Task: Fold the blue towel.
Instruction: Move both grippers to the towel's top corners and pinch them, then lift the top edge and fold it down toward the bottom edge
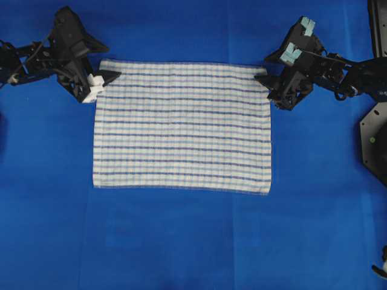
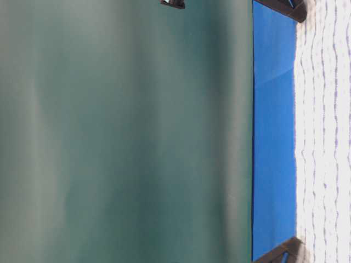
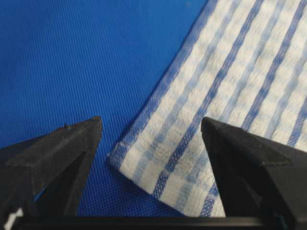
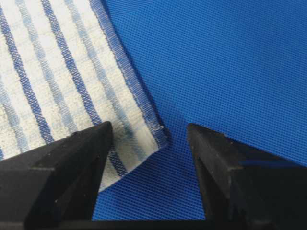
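Observation:
The blue towel (image 1: 181, 127) is a white cloth with thin blue stripes, lying flat as a rectangle on the blue table covering (image 1: 181, 241). My left gripper (image 1: 104, 83) sits at its far left corner, open. In the left wrist view the towel's corner (image 3: 158, 158) lies loose on the covering between the spread fingers of the gripper (image 3: 151, 122). My right gripper (image 1: 266, 87) is at the far right corner, also open. The right wrist view has that corner of the towel (image 4: 139, 129) resting between the gripper's (image 4: 148, 125) parted fingers, ungripped. The table-level view catches the towel (image 2: 323, 131) at its right side.
A black mount plate (image 1: 375, 139) stands at the right edge of the table, with another dark part (image 1: 381, 266) at the lower right corner. Blue covering (image 2: 274, 137) surrounds the towel on all sides. A blurred green surface (image 2: 120, 131) fills most of the table-level view.

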Action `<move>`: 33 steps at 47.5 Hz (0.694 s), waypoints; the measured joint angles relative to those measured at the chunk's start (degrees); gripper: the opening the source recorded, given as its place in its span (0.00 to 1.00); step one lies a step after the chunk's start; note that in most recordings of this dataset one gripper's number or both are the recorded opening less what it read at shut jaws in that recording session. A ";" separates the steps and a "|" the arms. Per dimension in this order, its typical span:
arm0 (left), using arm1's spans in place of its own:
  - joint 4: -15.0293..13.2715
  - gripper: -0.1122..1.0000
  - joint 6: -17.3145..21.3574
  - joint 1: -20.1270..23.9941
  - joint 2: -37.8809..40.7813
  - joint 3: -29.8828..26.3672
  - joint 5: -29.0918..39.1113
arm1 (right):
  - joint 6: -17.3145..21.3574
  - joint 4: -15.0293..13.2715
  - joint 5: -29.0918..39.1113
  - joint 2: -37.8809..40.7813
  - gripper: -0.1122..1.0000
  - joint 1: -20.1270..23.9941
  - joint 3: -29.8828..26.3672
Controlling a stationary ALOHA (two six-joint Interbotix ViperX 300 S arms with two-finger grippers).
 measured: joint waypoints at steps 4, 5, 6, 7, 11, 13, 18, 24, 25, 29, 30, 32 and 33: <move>0.00 0.73 -0.18 0.00 0.70 -0.18 0.00 | 0.09 0.09 -0.09 0.00 0.75 -0.09 0.09; 0.00 0.69 -0.26 0.00 0.70 -0.18 0.00 | 0.00 0.09 -0.09 0.00 0.74 -0.09 0.09; -0.09 0.65 -0.26 0.00 0.79 -0.18 0.00 | 0.00 0.09 -0.09 0.00 0.72 -0.09 0.09; -0.09 0.60 -0.26 0.00 0.79 -0.18 0.00 | 0.00 0.09 -0.09 0.00 0.69 -0.09 0.09; 0.00 0.40 -0.26 0.00 0.79 -0.18 0.09 | 0.00 0.09 -0.09 0.00 0.51 0.18 0.09; 0.00 0.31 -0.26 -0.09 0.79 -0.18 0.35 | -0.09 0.09 -0.09 0.00 0.40 0.44 0.00; -0.09 0.12 -0.18 -0.70 0.79 -0.18 0.97 | -0.26 0.09 -0.26 0.00 0.19 1.23 0.18; -0.09 0.12 -0.26 -0.88 0.79 -0.18 1.14 | 0.00 0.09 -0.26 0.00 0.16 1.58 0.18; -0.09 0.12 -0.26 -0.88 0.79 -0.26 1.14 | -0.09 0.09 -0.26 0.00 0.16 1.67 0.18; -0.09 0.12 -0.26 -0.88 0.79 -0.26 1.14 | -0.18 0.09 -0.26 0.00 0.16 1.67 0.09; -0.09 0.12 -0.26 -0.97 0.79 -0.26 1.14 | -0.18 0.18 -0.26 0.00 0.16 1.76 0.18; -0.09 0.12 -0.18 -0.97 0.62 -0.18 1.23 | -0.18 0.18 -0.18 0.00 0.16 1.76 0.09; -0.09 0.12 -0.09 -0.97 0.62 -0.26 1.23 | -0.18 0.18 -0.18 0.00 0.16 1.76 0.09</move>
